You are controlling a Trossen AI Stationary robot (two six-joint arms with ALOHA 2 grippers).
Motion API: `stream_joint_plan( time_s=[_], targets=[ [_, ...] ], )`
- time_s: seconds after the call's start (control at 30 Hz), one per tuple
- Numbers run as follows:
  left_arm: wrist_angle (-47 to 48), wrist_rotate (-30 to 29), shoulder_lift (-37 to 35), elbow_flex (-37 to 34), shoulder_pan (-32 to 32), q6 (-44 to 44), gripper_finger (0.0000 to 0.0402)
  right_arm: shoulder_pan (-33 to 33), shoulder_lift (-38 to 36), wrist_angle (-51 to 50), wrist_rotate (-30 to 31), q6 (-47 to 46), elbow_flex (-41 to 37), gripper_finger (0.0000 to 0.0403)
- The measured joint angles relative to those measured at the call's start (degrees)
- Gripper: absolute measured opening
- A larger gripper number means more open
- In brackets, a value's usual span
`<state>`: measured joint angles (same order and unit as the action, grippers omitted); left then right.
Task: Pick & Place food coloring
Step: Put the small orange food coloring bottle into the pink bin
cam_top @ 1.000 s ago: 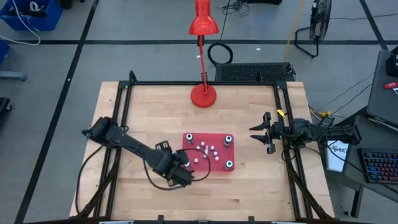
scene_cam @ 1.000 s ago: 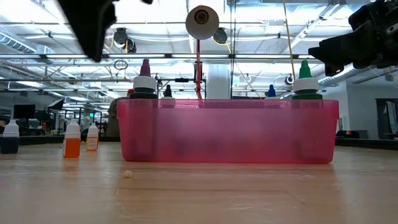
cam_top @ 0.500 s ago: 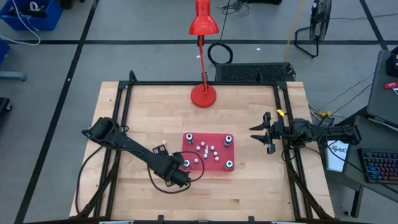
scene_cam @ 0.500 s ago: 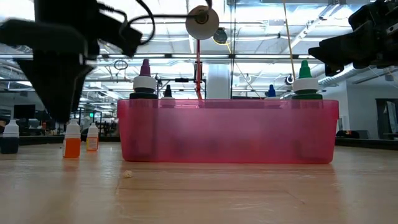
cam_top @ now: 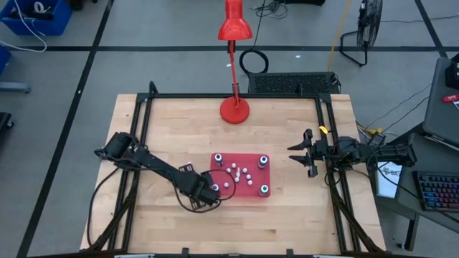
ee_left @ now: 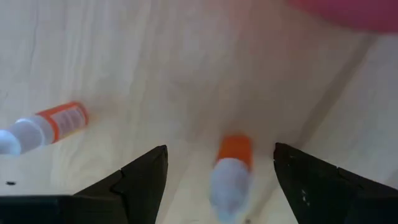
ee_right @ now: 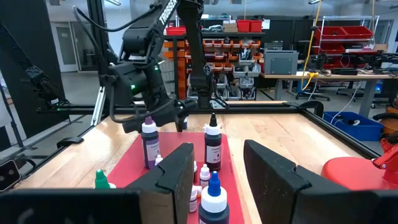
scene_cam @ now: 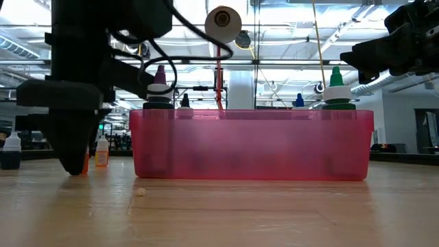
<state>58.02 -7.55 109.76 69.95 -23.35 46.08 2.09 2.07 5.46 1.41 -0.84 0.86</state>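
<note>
A red tray (cam_top: 252, 183) in the middle of the table holds several small white-capped food coloring bottles (cam_top: 237, 172), with larger bottles (cam_top: 264, 161) at its corners. An orange bottle (ee_left: 231, 167) with a white cap stands on the wood to the left of the tray. My left gripper (cam_top: 206, 190) is low over it and open. Its two fingers (ee_left: 146, 177) stand on either side of the bottle without touching it. A second orange bottle (ee_left: 48, 127) is close by. My right gripper (cam_top: 300, 153) waits open at the table's right edge.
A blue bottle (scene_cam: 10, 155) and a small orange one (scene_cam: 101, 154) stand on the wood left of the tray (scene_cam: 254, 144). The red desk lamp (cam_top: 234, 109) has its base near the far edge. Bare wood lies on the near side of the tray.
My left gripper has come down from well above the table to just over the wood beside the tray's left end, settling around the orange bottle. The right arm has kept still.
</note>
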Motion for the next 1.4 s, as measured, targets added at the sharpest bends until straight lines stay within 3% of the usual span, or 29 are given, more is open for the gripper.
stream_joint_plan(
  time_s=[0.7, 0.87, 1.13, 1.4],
  targets=[
    [-1.8, 0.0, -0.1, -0.5, 0.8, 0.5, 0.0268, 0.0, 0.0, 0.0, 0.0, 0.0, 0.0, 0.0130],
    [-1.9, 0.2, 0.0, -0.5, 0.7, 0.9, 0.0220, 0.0, 0.0, 0.0, 0.0, 0.0, 0.0, 0.0130],
    [-2.0, 0.0, 0.1, -0.6, 0.8, 1.0, 0.0066, 0.0, 0.0, 0.0, 0.0, 0.0, 0.0, 0.0130],
    [4.5, 0.2, 0.1, 4.3, 0.3, 2.1, 0.0061, 0.0, 0.0, 0.0, 0.0, 0.0, 0.0, 0.0130]
  ],
)
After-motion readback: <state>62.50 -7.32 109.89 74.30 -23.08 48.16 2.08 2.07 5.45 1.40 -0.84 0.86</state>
